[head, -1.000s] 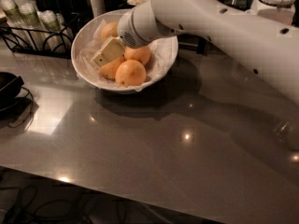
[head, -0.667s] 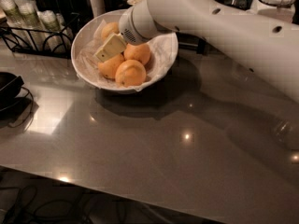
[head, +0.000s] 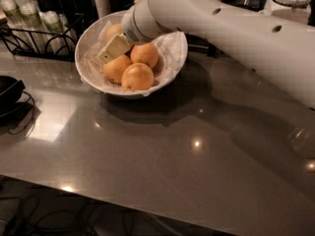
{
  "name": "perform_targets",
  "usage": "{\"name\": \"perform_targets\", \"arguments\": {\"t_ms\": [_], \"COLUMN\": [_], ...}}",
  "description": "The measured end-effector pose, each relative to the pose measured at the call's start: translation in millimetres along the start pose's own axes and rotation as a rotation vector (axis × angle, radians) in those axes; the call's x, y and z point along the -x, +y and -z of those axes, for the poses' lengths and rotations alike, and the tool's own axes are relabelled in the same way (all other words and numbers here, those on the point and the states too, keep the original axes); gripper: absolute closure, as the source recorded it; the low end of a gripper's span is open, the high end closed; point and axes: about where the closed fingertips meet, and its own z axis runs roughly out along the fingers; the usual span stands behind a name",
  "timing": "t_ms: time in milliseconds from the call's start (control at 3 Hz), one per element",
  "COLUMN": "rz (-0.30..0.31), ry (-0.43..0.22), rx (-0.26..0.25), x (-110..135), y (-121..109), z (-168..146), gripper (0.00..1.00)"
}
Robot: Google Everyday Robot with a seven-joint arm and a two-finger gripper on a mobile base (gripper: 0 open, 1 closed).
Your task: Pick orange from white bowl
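The white arm (head: 231,31) reaches in from the right edge, slanting up and left across the grey table (head: 162,151), with its wrist over the white bowl (head: 84,73). The gripper (head: 113,49) points down and left inside the bowl, among the fruit. Whether it is wide or narrow cannot be determined, but it is holding nothing. The orange (head: 113,30) lies at the bowl's far side, just behind the gripper, partly hidden by it. Three deeper-orange fruits (head: 137,76) lie in front.

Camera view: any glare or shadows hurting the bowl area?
Camera view: lamp glints on the table, none on the white bowl; shadow of the arm falls right of the bowl; the gripper, inside the bowl among the fruit, is clearly lit.
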Motion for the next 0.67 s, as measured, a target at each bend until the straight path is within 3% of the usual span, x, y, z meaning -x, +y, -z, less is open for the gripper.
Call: {"name": "perform_targets", "arguments": {"t_ms": [667], "rz": [0.001], "ry": [0.03], "rx": [-0.027], "x": [-6.4], "y": [-9.4], "z": [-9.8], "gripper": [0.14]}}
